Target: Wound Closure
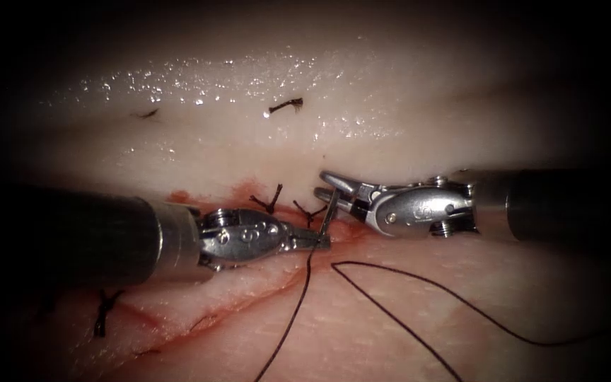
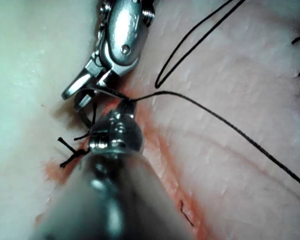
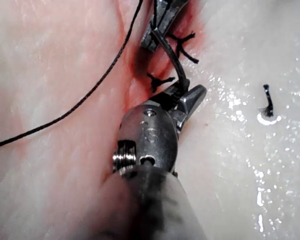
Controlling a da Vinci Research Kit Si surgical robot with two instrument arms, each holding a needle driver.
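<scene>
The left tool (image 1: 322,240) comes in from the left, its jaws shut on the curved needle (image 1: 328,212) at its thread end, right over the cut (image 1: 351,230). From there the needle rises to the right tool (image 1: 330,189), whose open jaws straddle its upper part. The needle's tip is hidden among those jaws, and I cannot tell whether it touches the tissue (image 1: 249,141). Dark thread (image 1: 295,311) drops from the left jaws toward the near edge. In the left wrist view the right tool (image 2: 76,96) gapes around the needle (image 2: 107,91). The right wrist view shows the needle (image 3: 171,55) between the right tool's jaws (image 3: 182,92).
Two knotted stitches (image 1: 270,201) sit on the cut just left of the needle, another stitch (image 1: 104,311) farther left. A thread loop (image 1: 404,297) lies on the near tissue right of the cut. Cut thread ends (image 1: 288,106) rest on the far tissue. Red fluid (image 1: 178,198) stains the cut.
</scene>
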